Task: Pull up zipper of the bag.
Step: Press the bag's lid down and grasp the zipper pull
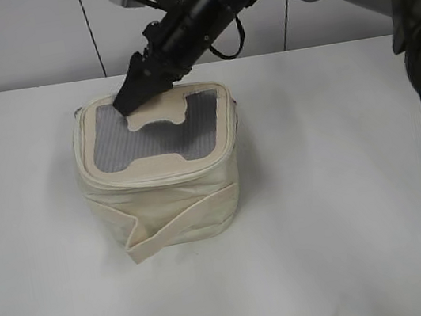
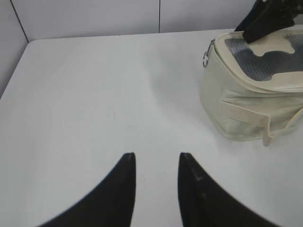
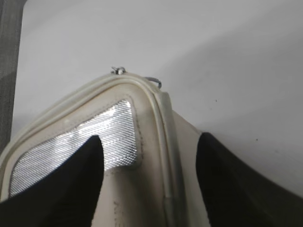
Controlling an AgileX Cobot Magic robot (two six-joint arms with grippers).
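Note:
A cream fabric bag (image 1: 162,206) with a grey mesh lid panel (image 1: 112,141) stands on the white table. My right gripper (image 1: 126,103) reaches across to the lid's far left corner. In the right wrist view it (image 3: 149,142) is open, one finger over the mesh and the other outside the bag's side, with the zipper seam (image 3: 168,156) between them. A metal pull ring (image 3: 154,80) sits at the corner ahead of the fingers. My left gripper (image 2: 156,158) is open and empty above bare table, left of the bag (image 2: 246,109).
The white table (image 1: 349,224) reaches to a pale wall behind. A loose strap (image 1: 166,233) hangs across the bag's front. The right arm's dark body and cable (image 1: 224,43) lie above the bag's back edge.

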